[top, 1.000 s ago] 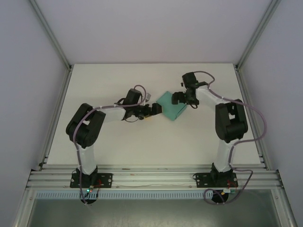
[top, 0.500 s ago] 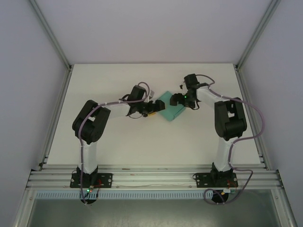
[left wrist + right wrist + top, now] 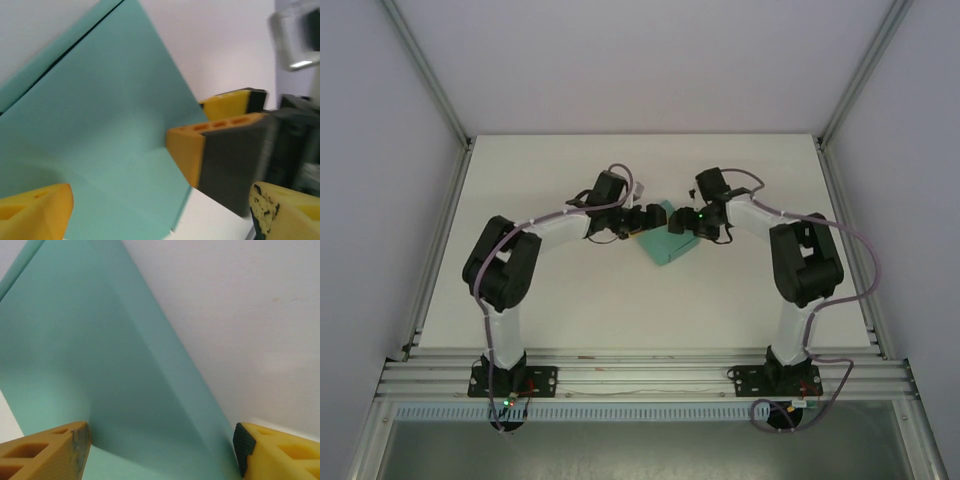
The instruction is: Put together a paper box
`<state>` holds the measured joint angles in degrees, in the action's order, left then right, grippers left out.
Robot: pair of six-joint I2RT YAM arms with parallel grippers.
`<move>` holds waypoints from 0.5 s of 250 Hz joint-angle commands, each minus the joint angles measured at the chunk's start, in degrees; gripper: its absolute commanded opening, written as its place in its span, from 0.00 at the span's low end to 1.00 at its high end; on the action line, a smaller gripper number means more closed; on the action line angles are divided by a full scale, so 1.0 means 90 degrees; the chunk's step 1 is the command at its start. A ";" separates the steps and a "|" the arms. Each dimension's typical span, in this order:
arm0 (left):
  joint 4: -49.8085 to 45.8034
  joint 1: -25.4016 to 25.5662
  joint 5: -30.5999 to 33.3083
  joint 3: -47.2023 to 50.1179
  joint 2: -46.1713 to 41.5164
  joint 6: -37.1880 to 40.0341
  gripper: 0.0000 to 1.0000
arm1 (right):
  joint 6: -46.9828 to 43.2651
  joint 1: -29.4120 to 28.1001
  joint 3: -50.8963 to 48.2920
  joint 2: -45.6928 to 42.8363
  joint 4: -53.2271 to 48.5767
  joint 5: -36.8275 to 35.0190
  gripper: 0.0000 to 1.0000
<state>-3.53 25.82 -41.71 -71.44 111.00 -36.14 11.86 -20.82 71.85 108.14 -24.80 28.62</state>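
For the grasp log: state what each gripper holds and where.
The left holds nothing yet; whether the right does cannot be told. The right gripper straddles an edge of the paper box, no clamp visible; the left gripper stands open at its corner.

paper box (image 3: 90, 355) partly off-frame, wrist cams

Your overhead camera looks down from behind the arm bases (image 3: 510, 380) across the whole desk (image 3: 570, 310). Your two wrist cameras sit very close, both facing the same paper box (image 3: 665, 245).
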 commanded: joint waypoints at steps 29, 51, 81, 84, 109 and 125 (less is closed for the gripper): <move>-0.0336 -0.0048 0.0215 -0.0285 0.0618 0.0101 0.89 | 0.0735 -0.0221 -0.0340 0.0211 0.0325 0.0170 0.68; -0.0292 -0.0042 0.0238 -0.0387 0.0793 0.0052 0.88 | 0.0928 -0.0254 -0.0424 0.0286 0.0579 0.0392 0.62; -0.0385 -0.0037 0.0227 -0.0513 0.1015 -0.0081 0.84 | 0.1246 -0.0309 -0.0563 0.0372 0.1032 0.0872 0.58; -0.0436 -0.0037 0.0261 -0.0503 0.1023 -0.0085 0.84 | 0.1271 -0.0307 -0.0576 0.0371 0.1077 0.0892 0.58; -0.0608 -0.0037 0.0465 -0.0298 0.1011 -0.0174 0.84 | 0.1407 -0.0323 -0.0664 0.0413 0.1303 0.1035 0.57; -0.0706 -0.0037 0.0444 -0.0238 0.1095 -0.0203 0.84 | 0.1430 -0.0321 -0.0682 0.0484 0.1360 0.1106 0.57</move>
<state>-3.64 23.88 -38.22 -76.29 116.46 -36.21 22.28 -21.45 67.90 108.27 -15.16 32.84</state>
